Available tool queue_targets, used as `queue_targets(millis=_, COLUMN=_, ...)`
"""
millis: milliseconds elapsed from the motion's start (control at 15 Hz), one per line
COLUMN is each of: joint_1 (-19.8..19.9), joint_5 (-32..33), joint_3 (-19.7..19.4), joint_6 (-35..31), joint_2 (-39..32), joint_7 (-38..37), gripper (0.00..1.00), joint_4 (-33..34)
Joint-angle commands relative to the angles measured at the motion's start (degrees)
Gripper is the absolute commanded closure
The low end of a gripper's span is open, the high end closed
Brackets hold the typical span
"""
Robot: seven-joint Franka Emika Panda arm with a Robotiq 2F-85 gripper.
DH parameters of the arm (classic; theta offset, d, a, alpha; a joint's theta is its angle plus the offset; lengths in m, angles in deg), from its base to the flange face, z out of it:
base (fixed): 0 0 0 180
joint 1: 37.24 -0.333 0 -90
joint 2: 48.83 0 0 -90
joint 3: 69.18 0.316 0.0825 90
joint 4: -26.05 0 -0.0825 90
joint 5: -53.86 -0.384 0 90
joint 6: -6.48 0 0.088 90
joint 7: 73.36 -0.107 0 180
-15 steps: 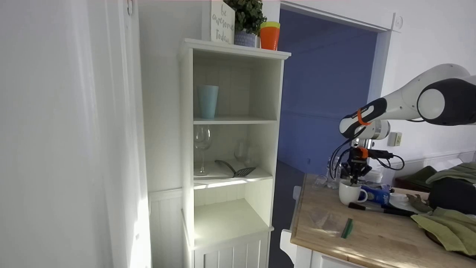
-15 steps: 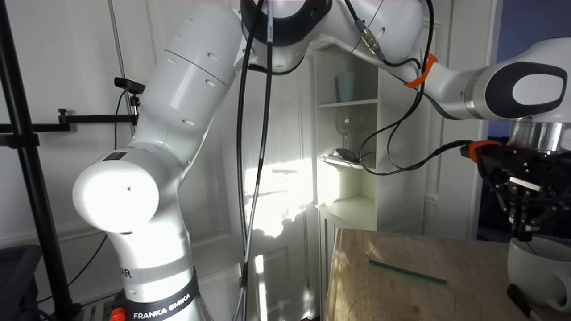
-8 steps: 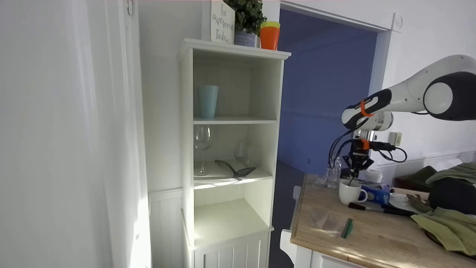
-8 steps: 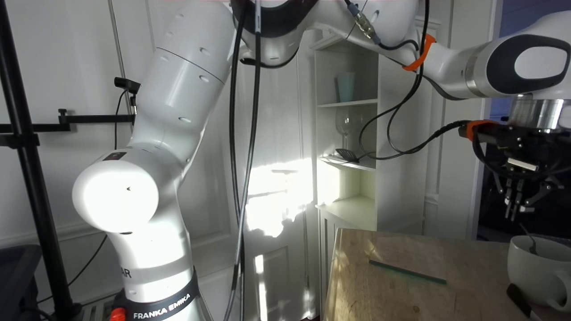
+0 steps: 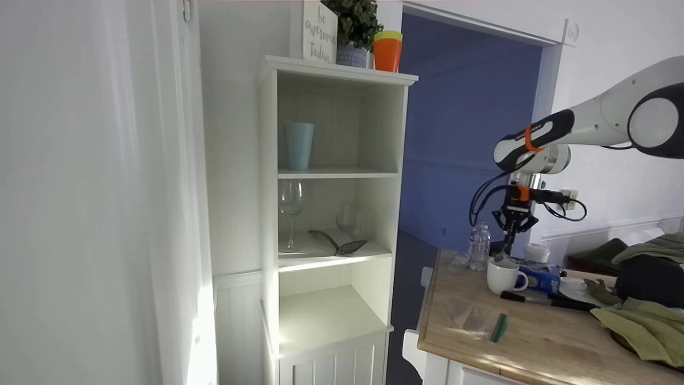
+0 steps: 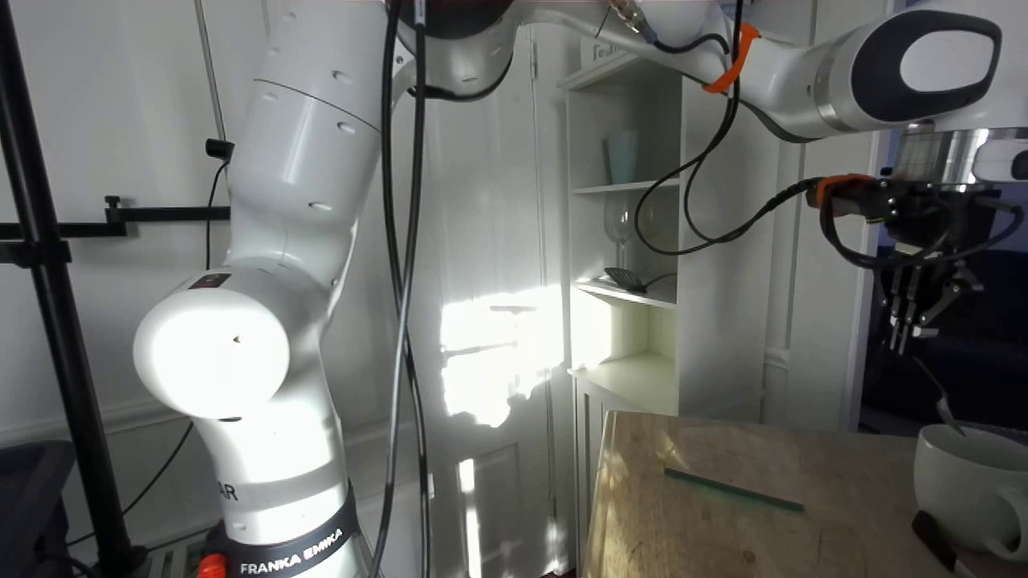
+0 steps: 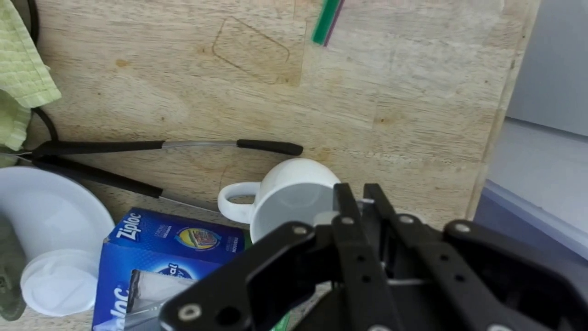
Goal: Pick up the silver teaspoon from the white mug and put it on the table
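As tool (image 6: 900, 347) rises, teaspoon (image 6: 944, 405) higher, tilted

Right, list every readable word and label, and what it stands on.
"be awesome Today": white sign.
"FRANKA EMIKA": dark band on the robot's base.
"AR", cut off: the base.
"Ziploc": blue box. Its other print: partly covered, too small or blurred.
Lettering on the arm: too small.

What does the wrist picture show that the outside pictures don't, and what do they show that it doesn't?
Only the wrist view shows the round yellow picture on the blue box and a thin brown outline on the table.
Only the exterior views show the pale blue cup, the wine glass and the slotted spatula.
All share the white mug, the gripper and the green strip.
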Motion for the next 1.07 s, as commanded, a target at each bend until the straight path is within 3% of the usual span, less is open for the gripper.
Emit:
queue_targets(millis=0, joint_1=-2.6, joint_5=1.8, joint_3=-0.1, joint_6=-7.6, joint_2=7.2, joint_7=-1.1, gripper=0.95, joint_4=-10.0)
queue_targets(millis=467, joint_1=-7.1, joint_5=10.8, joint_3=0.6, joint_6=-25.1, joint_2=15.1, joint_7=1.4, gripper=0.95, joint_4=-25.9)
queue_targets(millis=1000, joint_1=-7.3, joint_5=10.3, joint_3=2.7, joint_6=-44.1, joint_2=12.6, joint_7=12.3, gripper=0.95, joint_4=-33.6)
